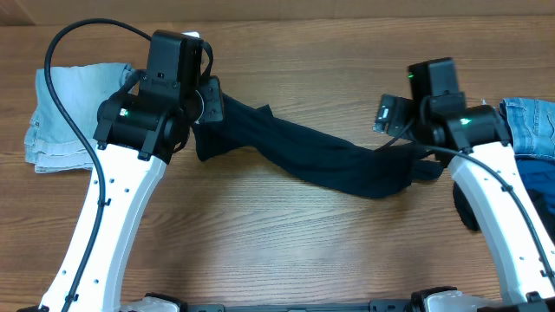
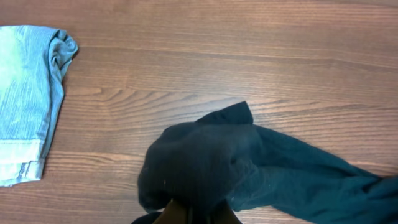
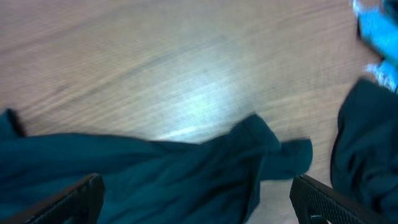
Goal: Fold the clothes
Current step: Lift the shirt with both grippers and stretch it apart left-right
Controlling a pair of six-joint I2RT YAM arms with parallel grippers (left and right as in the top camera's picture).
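Left gripper (image 1: 206, 106): jaws clenched on one end of the dark garment (image 1: 321, 160), with the fabric bunched at the fingers. The garment runs as a long, sagging band across the table (image 1: 286, 251) to the right gripper (image 3: 196, 186).

Right gripper: jaws released and spread wide. The garment's other end lies between them – contact cannot be confirmed, as the view is blurred.

Left denim (image 1: 65, 117) lies folded at the table's left edge, apart from the garment. Right denim (image 1: 531, 121) lies at the right edge – a second dark cloth (image 1: 466, 212) lies near it.
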